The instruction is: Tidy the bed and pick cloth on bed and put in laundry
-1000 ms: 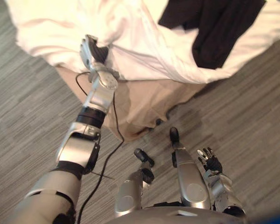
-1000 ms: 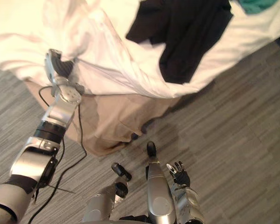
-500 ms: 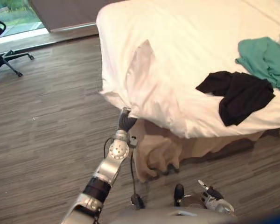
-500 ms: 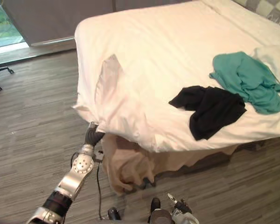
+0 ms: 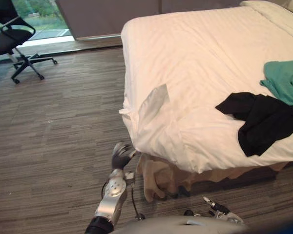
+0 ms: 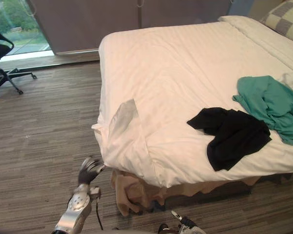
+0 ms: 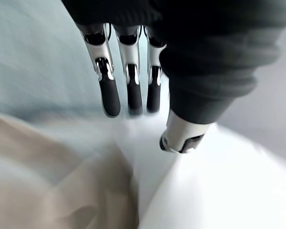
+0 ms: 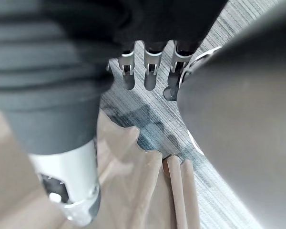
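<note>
A black cloth [image 5: 260, 123] lies crumpled on the white sheet [image 5: 195, 63] near the bed's near edge. A teal cloth [image 5: 286, 82] lies just beyond it, to the right. My left hand [image 5: 121, 155] hangs beside the bed's near left corner, just off the sheet's hanging edge. Its fingers [image 7: 108, 90] are straight and hold nothing, so it is open, with white sheet past them. Low by the bed's foot, my right hand [image 5: 216, 208] is also open, its fingers [image 8: 150, 71] stretched over the floor. A turned-over flap [image 5: 154, 103] of sheet lies at the corner.
A beige bed skirt [image 5: 157, 178] hangs bunched under the corner. A black office chair [image 5: 15, 40] stands at the far left by a window. A checked pillow [image 6: 283, 23] sits at the bed's far right. Grey plank floor spreads to the left of the bed.
My left hand has let go of the sheet's corner and opened, moving just clear of it. The camera has lifted, bringing more of the bed into view. The right hand stays open.
</note>
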Motion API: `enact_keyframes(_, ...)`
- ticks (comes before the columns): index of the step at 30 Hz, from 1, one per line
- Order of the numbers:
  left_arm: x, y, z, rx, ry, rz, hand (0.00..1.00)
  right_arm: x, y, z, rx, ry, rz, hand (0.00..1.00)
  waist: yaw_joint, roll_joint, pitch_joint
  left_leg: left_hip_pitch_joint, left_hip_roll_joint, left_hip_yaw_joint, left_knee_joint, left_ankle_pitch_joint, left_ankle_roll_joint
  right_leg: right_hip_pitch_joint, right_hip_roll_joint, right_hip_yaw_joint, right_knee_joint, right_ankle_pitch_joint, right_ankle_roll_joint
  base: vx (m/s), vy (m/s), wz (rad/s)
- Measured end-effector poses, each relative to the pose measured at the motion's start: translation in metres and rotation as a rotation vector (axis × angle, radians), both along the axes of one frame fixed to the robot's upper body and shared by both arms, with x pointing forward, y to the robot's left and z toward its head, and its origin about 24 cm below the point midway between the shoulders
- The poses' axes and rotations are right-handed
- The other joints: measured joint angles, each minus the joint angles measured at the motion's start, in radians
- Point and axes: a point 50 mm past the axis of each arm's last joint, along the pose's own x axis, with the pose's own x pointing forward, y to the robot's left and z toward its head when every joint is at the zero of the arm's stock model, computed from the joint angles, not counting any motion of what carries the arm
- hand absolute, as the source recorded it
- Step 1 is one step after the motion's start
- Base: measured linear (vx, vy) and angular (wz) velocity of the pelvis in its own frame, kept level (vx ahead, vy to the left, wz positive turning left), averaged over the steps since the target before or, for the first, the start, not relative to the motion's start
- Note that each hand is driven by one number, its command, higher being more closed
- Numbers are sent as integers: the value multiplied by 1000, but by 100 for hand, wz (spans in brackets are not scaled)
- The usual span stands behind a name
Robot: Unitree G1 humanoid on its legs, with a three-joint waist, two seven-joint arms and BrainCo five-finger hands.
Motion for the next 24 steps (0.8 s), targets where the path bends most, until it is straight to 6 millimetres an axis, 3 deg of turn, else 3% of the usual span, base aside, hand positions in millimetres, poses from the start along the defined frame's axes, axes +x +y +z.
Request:
enact_keyframes(1,-14,11,-8,16,53,73,0,-1,0,0,2,0,12,0,5,-2,-1,4,0,-7,0,0,0,6,0,-6,0,0,1,-24,-1,25)
enact_keyframes(3,-63,46,-26,64,202,332,0,-5,1,-1,7,4,54,0,20,-11,-7,6,1,-17,0,-4,-6,16,-1,-19,-1,-2,2,-51,16,22)
enact_keyframes(4,-74,53,-28,62,225,395,0,-6,1,-1,9,3,62,0,27,-12,-7,5,1,-20,0,-6,-8,17,-1,-19,-1,-3,4,-73,37,19)
enact_keyframes(6,-120,72,-39,17,320,647,0,-8,1,-1,10,-8,79,0,51,-16,-9,5,-6,-41,-1,-8,-11,27,-12,-30,-4,-8,9,-94,44,20)
enact_keyframes(7,-133,75,-41,-2,344,715,0,-9,1,-2,11,-10,80,0,50,-17,-10,5,-8,-44,-3,-8,-11,31,-19,-33,-8,-9,11,-119,47,23)
enact_keyframes(9,-181,77,-50,-100,410,951,0,-12,2,-2,16,-6,84,0,50,-18,-24,5,-17,-56,-6,-10,-6,32,-32,-44,-11,-15,19,-112,59,18)
enact_keyframes(13,-223,59,-58,-244,478,1087,0,-17,2,-3,20,-1,81,0,54,-24,-33,2,-29,-62,-7,-17,-1,34,-44,-44,-12,-13,22,-79,48,3)
enact_keyframes(15,-230,48,-63,-336,519,1043,0,-22,1,-4,20,11,67,0,57,-30,-38,1,-34,-61,-7,-18,0,34,-49,-43,-12,-12,24,-64,45,0)
enact_keyframes(17,-231,34,-70,-368,630,882,0,-27,0,-5,23,28,27,0,58,-34,-42,1,-38,-56,-7,-19,2,34,-53,-40,-14,-11,25,-17,36,-4)
enact_keyframes(20,-216,12,-76,-316,745,587,0,-33,0,-6,15,50,-82,0,55,-36,-46,7,-38,-29,-8,-26,5,30,-51,-11,-18,-9,27,19,27,-20)
enact_keyframes(24,-180,19,-76,-192,693,480,0,-34,-2,-6,-11,57,-118,0,46,-29,-50,22,-35,4,-7,-34,-5,33,-44,14,-31,16,24,82,4,-25)
